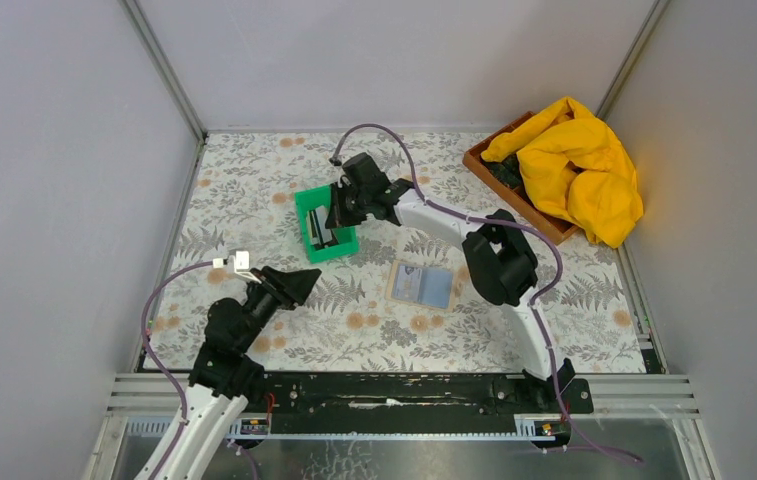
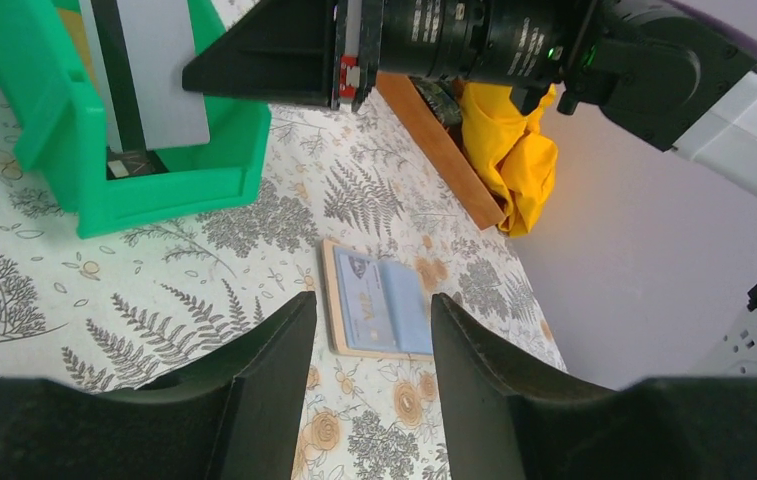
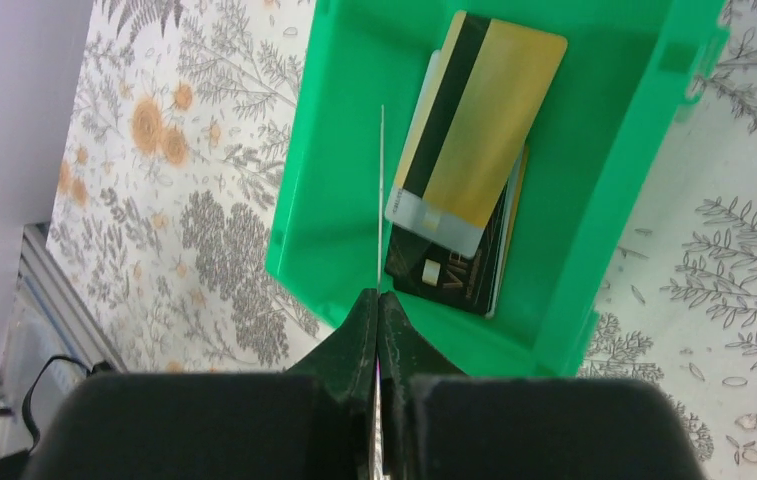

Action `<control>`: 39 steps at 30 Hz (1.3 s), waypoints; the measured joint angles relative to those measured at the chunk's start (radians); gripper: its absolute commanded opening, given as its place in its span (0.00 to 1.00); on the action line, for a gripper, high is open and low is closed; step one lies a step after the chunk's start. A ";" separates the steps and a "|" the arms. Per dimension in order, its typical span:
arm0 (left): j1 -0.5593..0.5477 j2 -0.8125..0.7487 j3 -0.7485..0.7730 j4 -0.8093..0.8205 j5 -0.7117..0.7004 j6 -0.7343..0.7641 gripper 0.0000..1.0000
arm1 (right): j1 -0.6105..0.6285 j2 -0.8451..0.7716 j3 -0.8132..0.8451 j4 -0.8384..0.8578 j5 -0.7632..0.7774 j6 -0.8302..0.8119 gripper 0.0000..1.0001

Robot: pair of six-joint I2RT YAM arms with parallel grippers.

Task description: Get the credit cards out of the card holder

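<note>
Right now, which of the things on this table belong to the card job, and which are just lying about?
In the job:
- card holder, lying open
- card pinched in the right gripper over the green bin
- gold card and black card in that bin
- left gripper, open

Lying about:
- yellow cloth
- wooden tray it lies on
</note>
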 measured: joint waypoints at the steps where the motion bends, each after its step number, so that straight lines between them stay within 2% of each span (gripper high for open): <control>1: 0.000 0.006 0.000 -0.004 -0.005 0.000 0.53 | 0.004 0.015 0.028 -0.015 0.008 -0.003 0.00; 9: 0.000 0.034 -0.003 -0.022 -0.017 0.001 0.53 | 0.005 0.123 0.176 -0.086 0.048 -0.017 0.00; 20: 0.000 0.052 -0.006 -0.029 -0.025 0.003 0.53 | 0.005 0.209 0.277 -0.120 0.043 -0.016 0.00; 21: 0.000 0.059 -0.008 -0.028 -0.025 0.003 0.53 | 0.005 0.212 0.283 -0.119 0.043 -0.016 0.06; 22: 0.000 0.066 -0.011 -0.026 -0.024 0.003 0.53 | 0.005 0.213 0.285 -0.118 0.043 -0.016 0.18; 24: 0.000 0.078 -0.013 -0.026 -0.024 0.003 0.53 | 0.005 0.213 0.286 -0.118 0.044 -0.016 0.29; 27: 0.000 0.087 -0.014 -0.026 -0.024 0.003 0.53 | 0.005 0.213 0.286 -0.117 0.047 -0.018 0.36; 39: 0.000 0.097 -0.017 -0.019 -0.018 0.003 0.53 | 0.016 0.173 0.203 -0.092 0.098 -0.058 0.38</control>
